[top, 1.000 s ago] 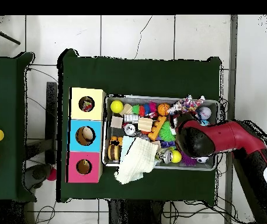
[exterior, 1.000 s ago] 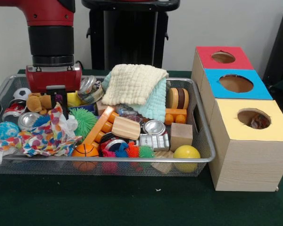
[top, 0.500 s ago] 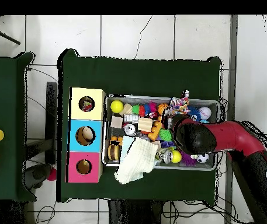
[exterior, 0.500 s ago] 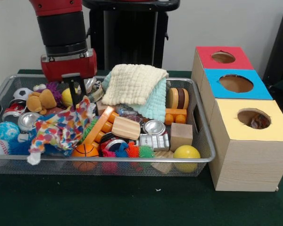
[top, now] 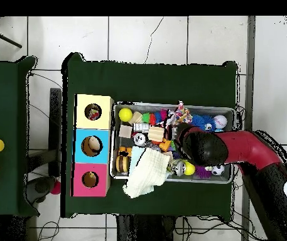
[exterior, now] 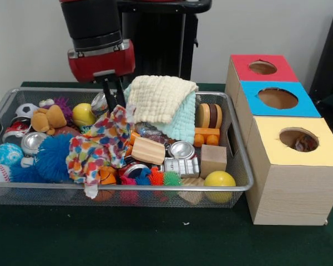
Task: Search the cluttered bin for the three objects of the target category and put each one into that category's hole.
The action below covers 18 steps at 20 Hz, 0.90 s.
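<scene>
My gripper point(exterior: 114, 104) is shut on a white cloth with coloured spots point(exterior: 100, 148). The cloth hangs from the fingertips over the middle of the wire bin point(exterior: 127, 188), its lower end trailing on the toys. In the overhead view the arm's head hides the gripper, and only part of the spotted cloth point(top: 182, 114) shows beside it. To the right stand three wooden boxes, each with a round hole: red point(exterior: 262, 67), blue point(exterior: 277, 98) and yellow point(exterior: 297, 138). Something colourful lies inside the yellow hole.
A cream and mint cloth point(exterior: 160, 101) is draped over the bin's back. Around it lie a blue spiky ball point(exterior: 53, 156), a teddy bear point(exterior: 47, 118), metal cans point(exterior: 181, 149), a wooden block point(exterior: 212, 159), a yellow ball point(exterior: 219, 179) and several small balls.
The gripper has lifted the spotted cloth off the bin's left side and carried it toward the middle, rising as it went. The blue spiky ball underneath is now uncovered.
</scene>
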Available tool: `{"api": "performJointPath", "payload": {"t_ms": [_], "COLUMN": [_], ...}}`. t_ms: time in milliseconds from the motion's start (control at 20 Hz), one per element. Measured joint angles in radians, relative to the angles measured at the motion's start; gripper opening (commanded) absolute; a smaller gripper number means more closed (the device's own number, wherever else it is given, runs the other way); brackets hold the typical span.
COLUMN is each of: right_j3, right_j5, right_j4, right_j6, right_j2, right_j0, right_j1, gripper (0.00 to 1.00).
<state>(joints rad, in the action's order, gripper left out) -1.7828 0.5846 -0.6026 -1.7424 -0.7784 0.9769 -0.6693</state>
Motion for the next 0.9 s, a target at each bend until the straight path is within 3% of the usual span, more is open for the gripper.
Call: {"api": "performJointPath", "payload": {"t_ms": [900], "right_j3": [-0.176], "right_j5": [0.000], "right_j4": [0.183], "right_j6": [0.000], "right_j2": [0.024], "right_j0": [-0.071], "right_j1": [-0.089], "gripper": [0.00]}}
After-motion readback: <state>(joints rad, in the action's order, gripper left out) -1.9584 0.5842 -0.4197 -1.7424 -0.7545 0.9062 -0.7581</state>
